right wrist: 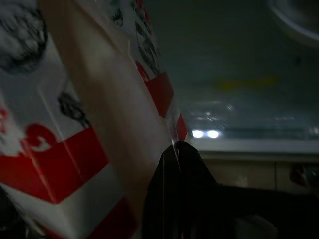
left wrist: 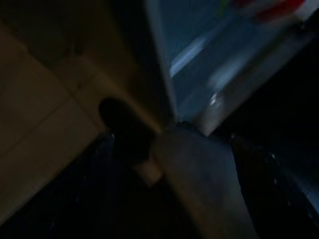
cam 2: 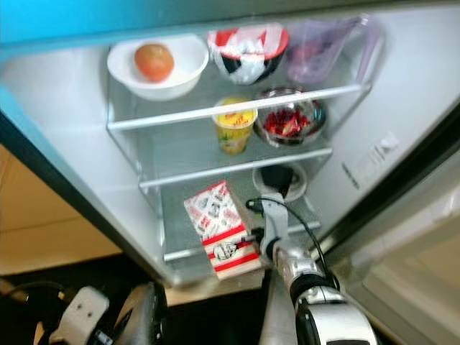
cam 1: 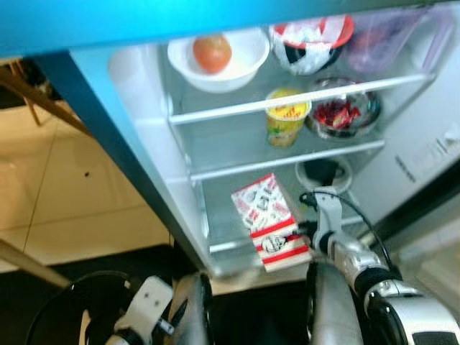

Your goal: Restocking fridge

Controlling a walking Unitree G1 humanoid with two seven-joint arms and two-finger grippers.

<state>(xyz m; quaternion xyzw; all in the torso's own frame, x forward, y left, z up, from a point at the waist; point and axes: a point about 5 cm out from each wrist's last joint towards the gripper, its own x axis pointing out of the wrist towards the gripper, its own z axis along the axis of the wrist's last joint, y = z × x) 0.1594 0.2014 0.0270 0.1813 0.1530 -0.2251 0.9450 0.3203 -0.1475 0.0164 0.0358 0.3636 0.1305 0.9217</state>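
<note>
Lower left of frame: left gripper (cam 1: 147,305) hangs low beside the open fridge (cam 1: 136,136); cannot tell whether its fingers are apart or together. Its wrist view is dark, showing floor tile and the fridge's lower edge.

Upper left, top shelf: 1 white bowl (cam 1: 219,61) holding 1 round orange-red fruit (cam 1: 212,52).

Centre, lower shelf: 1 carton (cam 1: 271,221), white with red bands and small black-and-white printed figures. Print is too small to read; no brand legible. It lies tilted at the shelf's front edge.

Centre, middle shelf: 1 yellow cup (cam 1: 287,116) with a red-and-yellow label, lettering not readable.

Upper centre-right, top shelf: 1 red-rimmed bowl (cam 1: 313,43) with white wrapping inside.

Right of the cup: 1 metal bowl (cam 1: 345,111) of red pieces. Below it: 1 white dish (cam 1: 323,172) with a dark centre.

Upper right: 1 clear jug (cam 1: 392,36).

Lower right: right gripper (right wrist: 174,174), fingers closed on the carton's near edge, seen from the right wrist.
</note>
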